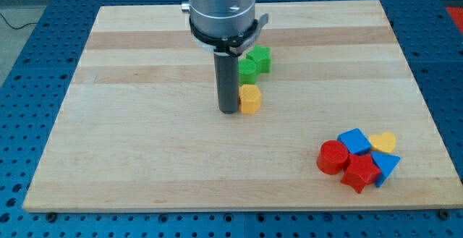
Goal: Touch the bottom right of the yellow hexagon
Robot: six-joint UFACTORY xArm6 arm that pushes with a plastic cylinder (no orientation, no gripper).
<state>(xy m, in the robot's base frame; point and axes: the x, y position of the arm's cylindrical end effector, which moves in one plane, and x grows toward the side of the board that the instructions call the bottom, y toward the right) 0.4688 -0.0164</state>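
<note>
The yellow hexagon [250,99] sits near the middle of the wooden board [145,137]. My tip [229,111] rests on the board right at the hexagon's left side, touching or nearly touching it. Two green blocks stand just above the hexagon: one [248,69] directly above it, partly behind the rod, and a green star-like one [259,58] up and to the right.
A cluster lies at the view's bottom right: a red cylinder [333,157], a blue cube [354,141], a yellow heart-like block [384,142], a red star-like block [360,173] and a blue triangle [385,167].
</note>
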